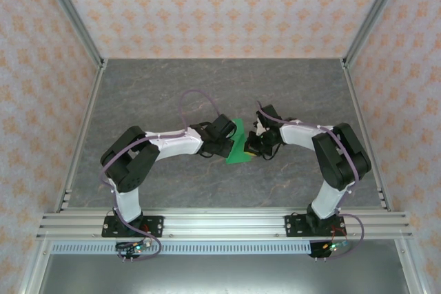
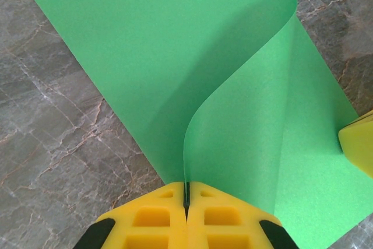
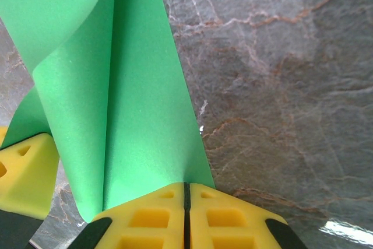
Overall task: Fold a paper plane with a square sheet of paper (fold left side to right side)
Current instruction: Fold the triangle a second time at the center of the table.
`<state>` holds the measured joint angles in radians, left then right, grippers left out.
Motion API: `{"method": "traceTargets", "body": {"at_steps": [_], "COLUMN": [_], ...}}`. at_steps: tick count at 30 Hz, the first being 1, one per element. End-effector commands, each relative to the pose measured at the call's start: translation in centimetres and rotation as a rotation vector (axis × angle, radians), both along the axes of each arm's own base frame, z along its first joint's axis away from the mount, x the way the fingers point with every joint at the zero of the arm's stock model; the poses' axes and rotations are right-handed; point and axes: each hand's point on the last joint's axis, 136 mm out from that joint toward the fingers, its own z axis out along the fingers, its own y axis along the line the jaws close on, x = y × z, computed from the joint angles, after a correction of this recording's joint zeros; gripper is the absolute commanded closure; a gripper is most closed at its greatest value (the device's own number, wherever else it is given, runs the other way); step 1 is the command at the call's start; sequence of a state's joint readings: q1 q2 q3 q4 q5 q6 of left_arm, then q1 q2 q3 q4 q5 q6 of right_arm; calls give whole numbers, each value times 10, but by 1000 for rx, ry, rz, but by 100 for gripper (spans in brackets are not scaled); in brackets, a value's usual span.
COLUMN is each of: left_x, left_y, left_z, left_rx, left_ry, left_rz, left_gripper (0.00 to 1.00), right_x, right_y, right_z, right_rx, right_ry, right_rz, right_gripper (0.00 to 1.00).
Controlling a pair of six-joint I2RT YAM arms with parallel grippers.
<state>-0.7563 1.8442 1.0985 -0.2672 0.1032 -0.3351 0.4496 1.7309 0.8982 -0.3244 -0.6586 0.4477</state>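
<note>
**Top view.** The two arms meet over the middle of the grey stone-look table (image 1: 172,87). The sheet of paper (image 1: 238,145) lies between the left gripper (image 1: 224,141) and the right gripper (image 1: 256,147), with each gripper at one side edge. The visible green strip runs lengthwise away from the arm bases. Both grippers are about equally close to it. Nothing else lies on the table. The patterned walls (image 1: 220,5) stand well apart.

**Left wrist view.** The yellow fingers (image 2: 151,217) are clenched, and the thin edge of the sheet runs straight into the seam between them, so this gripper is pinching the left side. From the pinch the paper rises and curls over in a soft, uncreased roll towards the right side, which lies flat on the table. A yellow fingertip of the other gripper rests on that flat right edge.

**Right wrist view.** The fingers (image 3: 221,217) are almost together, with their tips at the right edge of the sheet. They do not nip the paper yet. The curled flap arches in from the left, above the flat layer. A finger of the left gripper shows at the lower left, just beside the paper.

**Judgement.** The fold turns on carrying the pinched left edge across to the right edge. The right gripper sits at that landing line and is likely to be in the way.
</note>
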Motion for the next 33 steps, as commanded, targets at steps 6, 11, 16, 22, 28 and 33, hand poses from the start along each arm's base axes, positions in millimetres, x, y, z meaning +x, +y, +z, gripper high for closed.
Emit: {"method": "traceTargets", "body": {"at_steps": [6,11,16,22,28,33], "left_x": [12,13,13,14,14,15], "left_y": [-3,-3,-3,-3,-2,-3], "left_z": [-1,0,5,13,13,15], "left_rx": [4,3,-6,-18,-14,-18], "left_ry": [-25,-28,-37,-57,-60,-65], "left_rz": [14,16,16,14,14,13], "left_gripper": [99,99,98,99,99,99], "right_x": [-13,-13,-13,-14,-14,-14], "right_y": [-7,-7,-7,-7,-8,-8], "right_z": [-19,-19,-19,-20,-20,-20], "right_rx": [-71,-71,-73,-75,-76,-77], "right_ry": [58,57,58,61,61,62], "right_rz": [18,20,19,20,20,21], "right_gripper": [89,89,89,89,89,89]}}
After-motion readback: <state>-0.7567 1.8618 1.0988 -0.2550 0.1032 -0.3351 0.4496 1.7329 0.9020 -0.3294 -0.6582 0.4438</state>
